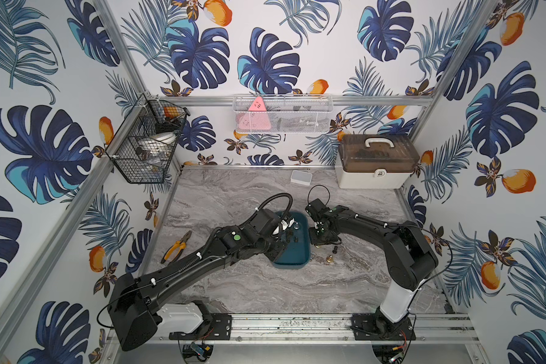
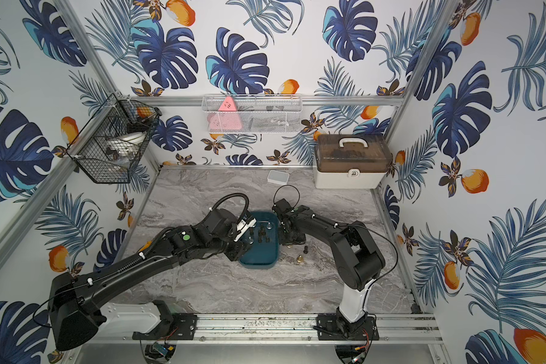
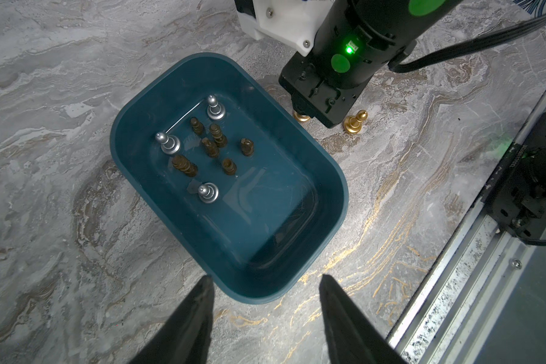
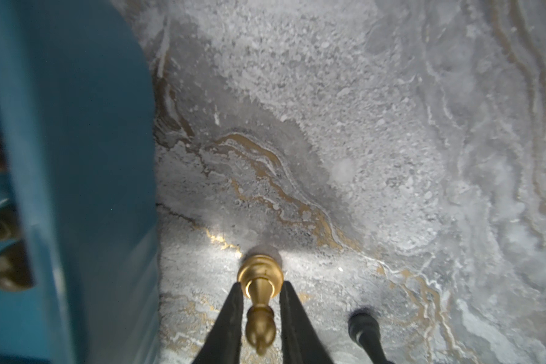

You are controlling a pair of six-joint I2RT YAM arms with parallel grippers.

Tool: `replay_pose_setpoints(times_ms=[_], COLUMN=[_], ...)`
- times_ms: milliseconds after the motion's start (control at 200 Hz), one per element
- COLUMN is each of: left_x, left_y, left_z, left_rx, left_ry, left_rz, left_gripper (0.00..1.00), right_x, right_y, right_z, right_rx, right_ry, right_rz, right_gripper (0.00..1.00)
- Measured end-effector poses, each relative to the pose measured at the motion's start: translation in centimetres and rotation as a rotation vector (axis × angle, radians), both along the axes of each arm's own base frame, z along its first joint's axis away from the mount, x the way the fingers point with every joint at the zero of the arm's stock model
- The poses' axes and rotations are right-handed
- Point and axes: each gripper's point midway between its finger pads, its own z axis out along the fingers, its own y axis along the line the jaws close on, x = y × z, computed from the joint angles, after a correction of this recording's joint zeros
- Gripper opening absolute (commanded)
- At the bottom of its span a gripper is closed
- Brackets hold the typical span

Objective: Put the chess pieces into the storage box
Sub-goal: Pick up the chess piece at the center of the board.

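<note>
the right jaws are closing on the narrow neck of a gold piece (image 4: 260,283), one finger on each side. its round base seems to sit on the marble surface (image 4: 360,126), just beside the outer wall of the storage box (image 4: 76,157). a dark piece (image 4: 364,327) stands close by, and a second gold piece (image 3: 355,123) is near it, both outside the box. the left jaws stand apart with nothing between them, hanging over one short end of the box. inside, three silver pieces (image 3: 167,145) and a cluster of dark brown pieces (image 3: 215,141) stand toward the far end from those jaws; the near end of the floor is bare.

the step in hand looks like the pick-up of the gold piece: grip not yet made, lift not yet begun. the next move calls for a full grip, a straight lift until the base clears the raised rim, a short carry across the wall, and a release over bare floor rather than onto the cluster. the neck tapers, so the piece may slip or tilt. two pieces would remain on the surface.
</note>
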Motion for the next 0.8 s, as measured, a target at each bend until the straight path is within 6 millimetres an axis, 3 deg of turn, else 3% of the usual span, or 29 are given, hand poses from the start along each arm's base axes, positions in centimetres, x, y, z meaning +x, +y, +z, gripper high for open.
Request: replay_pose_setpoints(times_ms=[565,801], left_x=[0.1,0.0], left_y=[-0.1,0.0], left_z=[0.0,0.2], left_rx=[0.002,-0.004], left_ry=[0.002,0.0], left_rz=[0.0,0.003], left_gripper=[0.58,0.57], right_x=[0.3,0.5], right_y=[0.2,0.3], right_z=[-0.4,1.0], right_rx=[0.004,0.022], right_ry=[-0.007,-0.036], right_rz=[0.003,0.006], right_gripper=[0.11,0.1])
